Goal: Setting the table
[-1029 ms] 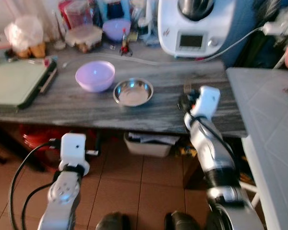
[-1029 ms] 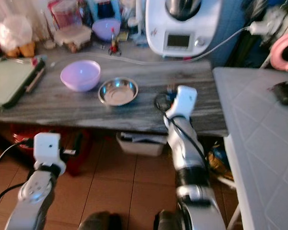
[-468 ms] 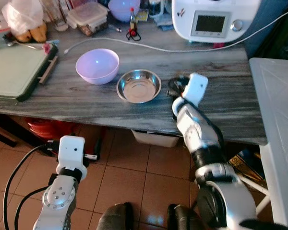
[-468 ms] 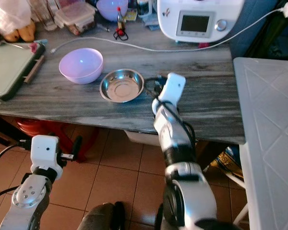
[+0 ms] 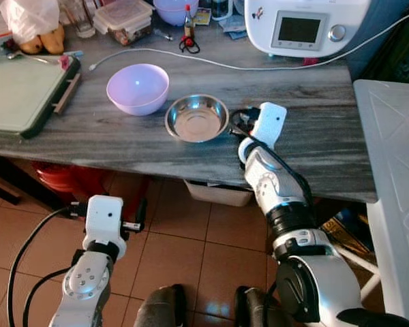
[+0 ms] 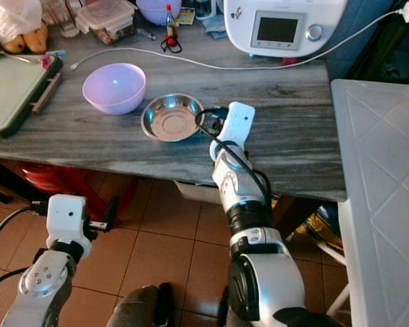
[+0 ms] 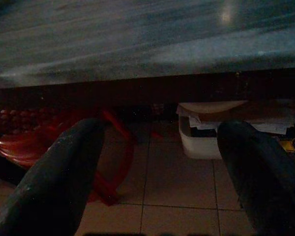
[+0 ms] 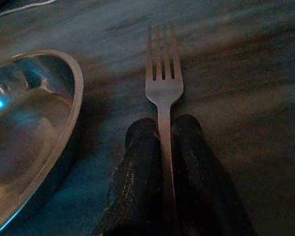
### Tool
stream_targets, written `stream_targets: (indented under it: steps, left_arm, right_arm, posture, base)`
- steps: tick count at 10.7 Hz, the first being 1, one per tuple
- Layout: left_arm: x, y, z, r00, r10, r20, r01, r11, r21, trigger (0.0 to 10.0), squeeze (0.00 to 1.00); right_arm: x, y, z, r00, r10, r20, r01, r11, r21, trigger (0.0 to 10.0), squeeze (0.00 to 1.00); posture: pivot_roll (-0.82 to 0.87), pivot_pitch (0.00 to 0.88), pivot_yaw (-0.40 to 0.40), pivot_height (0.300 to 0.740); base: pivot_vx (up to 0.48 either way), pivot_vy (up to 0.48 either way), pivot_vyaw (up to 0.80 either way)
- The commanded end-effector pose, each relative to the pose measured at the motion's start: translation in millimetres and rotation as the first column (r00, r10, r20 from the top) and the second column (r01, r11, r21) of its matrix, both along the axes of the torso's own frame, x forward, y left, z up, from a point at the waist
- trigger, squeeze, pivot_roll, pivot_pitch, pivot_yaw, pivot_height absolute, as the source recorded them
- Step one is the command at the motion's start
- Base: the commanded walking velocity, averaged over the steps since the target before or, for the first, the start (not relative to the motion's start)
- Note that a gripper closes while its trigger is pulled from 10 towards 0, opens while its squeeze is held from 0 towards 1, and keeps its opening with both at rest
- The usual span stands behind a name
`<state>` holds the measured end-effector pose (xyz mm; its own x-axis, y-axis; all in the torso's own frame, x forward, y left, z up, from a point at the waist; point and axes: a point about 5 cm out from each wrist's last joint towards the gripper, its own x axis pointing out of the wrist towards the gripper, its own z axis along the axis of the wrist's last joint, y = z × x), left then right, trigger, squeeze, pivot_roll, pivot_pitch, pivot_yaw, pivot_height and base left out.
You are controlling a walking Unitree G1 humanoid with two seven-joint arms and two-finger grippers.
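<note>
- Black fingers (image 8: 142,162) of the right gripper (image 8: 162,129) are pressed together on the handle of a fork (image 8: 163,83), just right of the steel bowl (image 5: 196,117) on the grey table (image 5: 123,143).
- Fork lies low over the table, its long axis along the fingers, tines pointing away from the wrist.
- A lilac bowl (image 5: 137,88) stands left of the steel bowl, near it.
- Left gripper (image 7: 157,142) hangs below the table edge, fingers apart, over the tiled floor (image 7: 177,196).
</note>
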<state>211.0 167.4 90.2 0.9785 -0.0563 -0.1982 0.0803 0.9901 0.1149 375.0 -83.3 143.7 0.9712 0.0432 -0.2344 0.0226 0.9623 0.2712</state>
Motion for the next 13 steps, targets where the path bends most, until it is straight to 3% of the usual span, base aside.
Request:
stream_targets:
  steps: [1, 3, 4, 8, 13]
  left_arm:
    - [-1.0, 0.8, 1, 1.000, 0.004, -0.002, -0.004, 1.000, 0.002, 10.0, 0.00]
    - [0.2, 0.4, 1, 1.000, 0.000, -0.004, 0.000, 1.000, -0.002, 10.0, 0.00]
    - [1.4, 0.0, 0, 1.000, -0.002, -0.005, 0.002, 1.000, -0.003, 10.0, 0.00]
    - [3.8, -2.0, -1, 1.000, -0.006, -0.003, 0.006, 1.000, -0.010, 10.0, 0.00]
    - [12.7, -5.6, 1, 1.000, 0.003, 0.030, -0.002, 0.999, -0.052, 10.0, 0.00]
  right_arm:
    - [-8.8, 1.2, -24, 0.994, 0.004, -0.112, -0.008, 0.999, -0.037, 10.0, 0.00]
    - [-11.5, -7.3, -31, 0.991, -0.009, -0.134, -0.002, 0.997, -0.082, 10.0, 0.00]
    - [-13.2, -11.2, -35, 0.988, -0.019, -0.154, 0.001, 0.993, -0.118, 10.0, 1.00]
    - [-23.7, -14.1, -44, 0.982, -0.058, -0.178, 0.029, 0.987, -0.161, 10.0, 1.00]
    - [-32.2, -32.3, -20, 0.994, -0.104, -0.016, 0.099, 0.981, -0.169, 10.0, 1.00]
  posture:
    - [0.07, 0.211, 0.070, 0.740]
    - [0.06, 0.208, 0.067, 0.740]
    - [0.06, 0.204, 0.065, 0.740]
    - [0.06, 0.192, 0.057, 0.740]
    - [0.04, 0.160, 0.044, 0.740]
  base:
    - [0.000, 0.000, 0.00]
    - [0.000, 0.000, 0.00]
    - [0.000, 0.000, 0.00]
    - [0.000, 0.000, 0.00]
    - [0.000, 0.000, 0.00]
